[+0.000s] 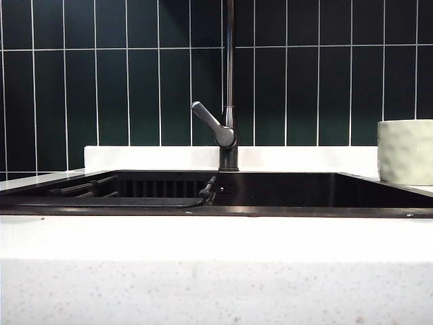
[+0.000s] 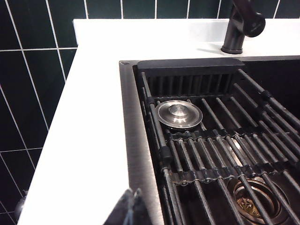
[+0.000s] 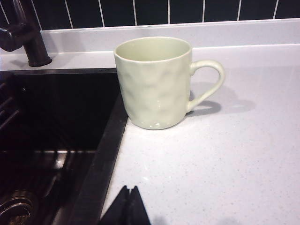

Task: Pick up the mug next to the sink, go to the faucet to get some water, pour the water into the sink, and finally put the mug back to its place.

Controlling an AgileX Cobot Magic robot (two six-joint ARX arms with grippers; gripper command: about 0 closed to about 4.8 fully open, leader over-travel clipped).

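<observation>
The cream dimpled mug [image 3: 154,84] stands upright and empty on the white counter, right beside the black sink's rim [image 3: 105,150], handle turned away from the basin. It also shows at the exterior view's right edge, mug [image 1: 406,152]. My right gripper [image 3: 130,189] is shut and empty, well short of the mug over the counter. My left gripper [image 2: 132,193] is nearly shut above the sink's other rim [image 2: 133,140]. The faucet [image 1: 229,88] rises behind the sink [image 1: 216,211], its grey lever [image 1: 211,122] angled left. Neither gripper appears in the exterior view.
Dark rack bars [image 2: 220,150] lie across the basin, with a round metal strainer lid [image 2: 178,114] on them and a drain [image 2: 255,206] below. White counter [image 2: 89,122] flanks the sink on both sides. Dark green tiles [image 1: 101,81] form the back wall.
</observation>
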